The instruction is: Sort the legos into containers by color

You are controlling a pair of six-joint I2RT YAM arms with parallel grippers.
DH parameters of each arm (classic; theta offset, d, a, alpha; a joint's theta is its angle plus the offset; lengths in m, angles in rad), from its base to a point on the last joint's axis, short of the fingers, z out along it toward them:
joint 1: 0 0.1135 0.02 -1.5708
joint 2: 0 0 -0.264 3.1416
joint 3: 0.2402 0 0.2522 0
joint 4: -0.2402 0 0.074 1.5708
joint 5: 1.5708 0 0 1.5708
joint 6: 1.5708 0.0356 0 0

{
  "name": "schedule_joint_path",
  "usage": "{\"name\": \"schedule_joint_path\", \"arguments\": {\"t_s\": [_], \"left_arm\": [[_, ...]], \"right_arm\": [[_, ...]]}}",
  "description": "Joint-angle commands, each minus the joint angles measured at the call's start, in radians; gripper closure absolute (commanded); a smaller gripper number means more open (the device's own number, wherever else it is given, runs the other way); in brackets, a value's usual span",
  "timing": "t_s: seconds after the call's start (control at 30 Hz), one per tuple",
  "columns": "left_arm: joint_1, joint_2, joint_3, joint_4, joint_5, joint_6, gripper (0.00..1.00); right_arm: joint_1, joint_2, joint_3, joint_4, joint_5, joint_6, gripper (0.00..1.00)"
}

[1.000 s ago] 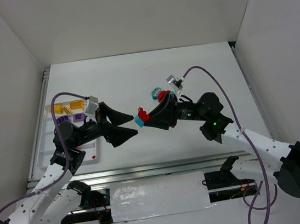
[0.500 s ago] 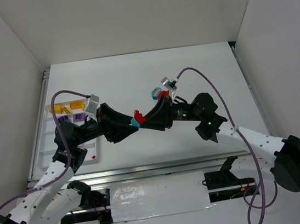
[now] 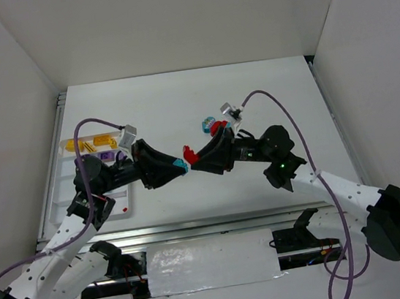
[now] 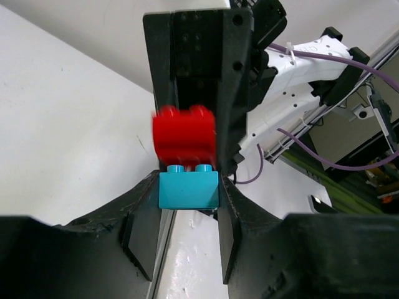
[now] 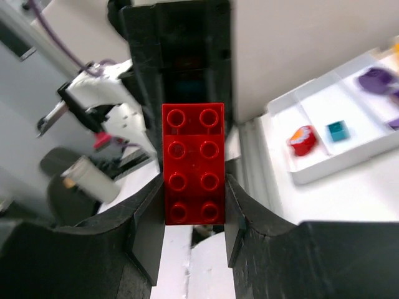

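Teal lego brick [image 4: 188, 190]: clamped between the fingers of the left gripper [image 3: 176, 169] and held in the air to the right of the white tray [image 3: 56, 185].

Red two-by-four lego brick [image 5: 193, 163]: gripped lengthwise by the right gripper [image 3: 197, 158], also right of the tray and just beside the teal brick. Contact between the two cannot be confirmed, as the red one is blurred in the left wrist view.

Tray contents: yellow bricks [image 3: 81, 144] in the far row, purple bricks [image 3: 105, 156] in the next, and a small red piece [image 3: 124, 209] in the nearest.

A red rounded piece [image 3: 216, 127] and a teal-topped one [image 3: 205, 125] lie on the table [image 3: 266, 89], well right of the tray.
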Motion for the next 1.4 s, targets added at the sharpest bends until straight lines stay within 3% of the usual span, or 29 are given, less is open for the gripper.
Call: {"name": "schedule_joint_path", "arguments": {"t_s": [0.0,0.2,0.3,0.33,0.37,0.4,0.43,0.47,0.57,0.77,0.87,0.97,1.07,1.1,1.17,1.2,1.23,1.37], "left_arm": [[-0.002,-0.054,0.052,-0.121,-0.062,0.130,1.00],[0.001,-0.069,0.056,-0.270,-0.183,0.196,1.00],[0.006,-0.032,0.119,-0.415,-0.491,0.201,1.00],[0.013,-0.010,0.147,-0.573,-0.644,0.176,1.00],[0.057,0.064,0.211,-0.664,-0.935,0.088,1.00],[0.099,0.114,0.245,-0.759,-1.025,0.041,1.00],[0.157,0.224,0.269,-0.892,-1.064,-0.027,1.00],[0.293,0.276,0.289,-0.934,-1.053,-0.057,1.00],[0.467,0.366,0.227,-0.967,-1.055,-0.174,1.00],[0.524,0.366,0.156,-0.948,-1.239,-0.269,1.00],[0.567,0.399,0.150,-0.974,-1.263,-0.284,0.98],[0.587,0.405,0.115,-0.929,-1.245,-0.275,0.87],[0.599,0.417,0.118,-0.932,-1.256,-0.280,0.66],[0.608,0.417,0.116,-0.927,-1.248,-0.280,0.48],[0.615,0.416,0.115,-0.913,-1.233,-0.281,0.33],[0.618,0.417,0.130,-0.925,-1.234,-0.286,0.08],[0.619,0.419,0.142,-0.939,-1.234,-0.290,0.01],[0.618,0.355,0.190,-0.987,-1.216,-0.287,0.01]], "right_arm": [[-0.113,-0.066,-0.071,0.090,0.038,0.015,1.00],[-0.282,-0.039,-0.135,0.202,-0.008,0.082,1.00],[-0.286,-0.010,-0.102,0.095,0.039,0.014,1.00],[-0.286,-0.002,-0.080,0.048,0.105,-0.005,1.00],[-0.285,0.015,-0.076,0.002,0.128,-0.017,1.00],[-0.286,0.028,-0.073,0.000,0.136,-0.014,1.00],[-0.286,0.042,-0.068,0.009,0.125,-0.014,1.00],[-0.286,0.067,-0.062,0.013,0.111,-0.013,1.00],[-0.283,0.098,-0.034,-0.014,0.075,-0.014,1.00],[-0.282,0.099,-0.008,-0.080,0.044,-0.040,1.00],[-0.280,0.110,-0.005,-0.068,0.021,-0.031,1.00],[-0.277,0.122,0.004,-0.065,0.001,-0.027,1.00],[-0.262,0.127,0.015,-0.082,-0.001,-0.031,1.00],[-0.257,0.130,0.019,-0.098,-0.002,-0.040,1.00],[-0.236,0.150,0.050,-0.134,0.001,-0.060,1.00],[-0.207,0.162,0.065,-0.195,0.008,-0.097,1.00],[-0.185,0.177,0.119,-0.241,0.024,-0.123,1.00],[-0.021,0.330,0.298,-0.532,0.204,-0.265,1.00]]}}
